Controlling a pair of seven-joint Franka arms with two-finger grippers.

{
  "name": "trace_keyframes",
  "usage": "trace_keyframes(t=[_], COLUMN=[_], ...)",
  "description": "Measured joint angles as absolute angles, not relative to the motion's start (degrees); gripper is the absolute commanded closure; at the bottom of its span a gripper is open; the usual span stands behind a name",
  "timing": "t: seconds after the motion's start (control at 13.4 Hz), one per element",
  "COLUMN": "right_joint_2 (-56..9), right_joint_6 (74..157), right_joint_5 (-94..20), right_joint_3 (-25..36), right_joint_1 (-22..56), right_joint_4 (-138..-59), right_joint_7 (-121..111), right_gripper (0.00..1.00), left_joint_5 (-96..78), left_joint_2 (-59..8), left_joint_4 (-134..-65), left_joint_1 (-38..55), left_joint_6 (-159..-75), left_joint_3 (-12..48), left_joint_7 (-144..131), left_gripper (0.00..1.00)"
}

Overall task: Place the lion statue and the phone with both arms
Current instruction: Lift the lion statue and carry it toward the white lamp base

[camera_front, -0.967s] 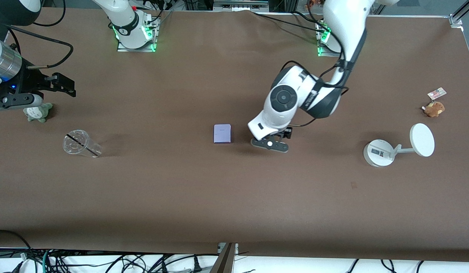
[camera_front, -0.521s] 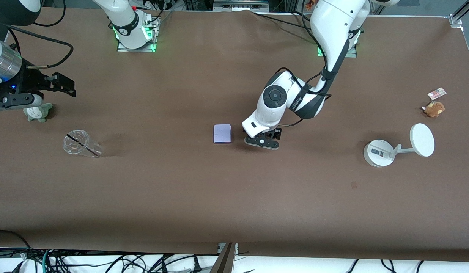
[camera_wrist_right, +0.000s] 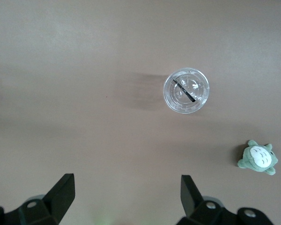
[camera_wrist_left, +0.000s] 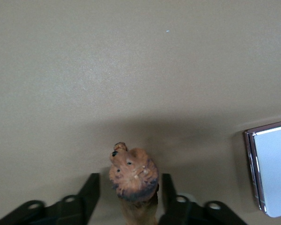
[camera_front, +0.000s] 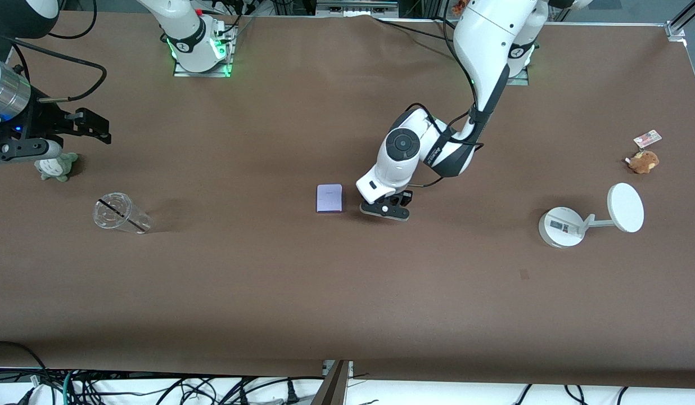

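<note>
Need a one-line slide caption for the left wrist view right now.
Left gripper low over the table, fingers either side of the lion statue, phone lying alongside.

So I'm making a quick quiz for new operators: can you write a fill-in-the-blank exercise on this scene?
1. The lion statue stands between the fingers of the ____ gripper.
2. The clear cup stands nearer to the front camera than the green ____ toy.
3. The right gripper waits with its fingers ____.
4. The flat device beside the left gripper is the ____.

Missing words: left; plush; open; phone
</note>
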State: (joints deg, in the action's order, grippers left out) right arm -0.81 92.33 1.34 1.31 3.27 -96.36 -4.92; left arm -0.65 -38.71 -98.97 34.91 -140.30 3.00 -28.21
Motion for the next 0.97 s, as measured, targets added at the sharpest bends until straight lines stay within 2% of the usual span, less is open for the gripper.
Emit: trace_keyframes(t=[0.07, 0.15, 0.45, 0.97], right_joint_2=[-0.81, -0.81, -0.81, -0.82], right_joint_6=[92.33, 92.33, 92.32, 92.36], right_joint_5=[1.34, 1.34, 1.34, 1.00], right_joint_3=[1.32, 1.31, 1.31, -0.18], right_joint_1=[3.27, 3.27, 3.27, 3.50], right_joint_4=[-96.36, -96.36, -96.36, -96.37], right_joint_7=[-4.92, -4.92, -4.91, -2.29], right_gripper=[0.00, 0.00, 0.00, 0.00], left_joint_5=[-0.65, -0.65, -0.65, -0.57], left_joint_2=[-38.71, -38.71, -37.44, -26.87], left_joint_4=[-98.97, -98.96, -98.16, -96.35], left_joint_1=[35.02, 35.16, 35.12, 24.61], left_joint_6=[-140.31, -140.35, -138.91, -121.74], left_joint_3=[3.00, 3.00, 2.37, 0.95], left_joint_7=[-28.70, -28.89, -29.09, -26.34], left_gripper=[0.96, 1.00, 1.00, 1.00])
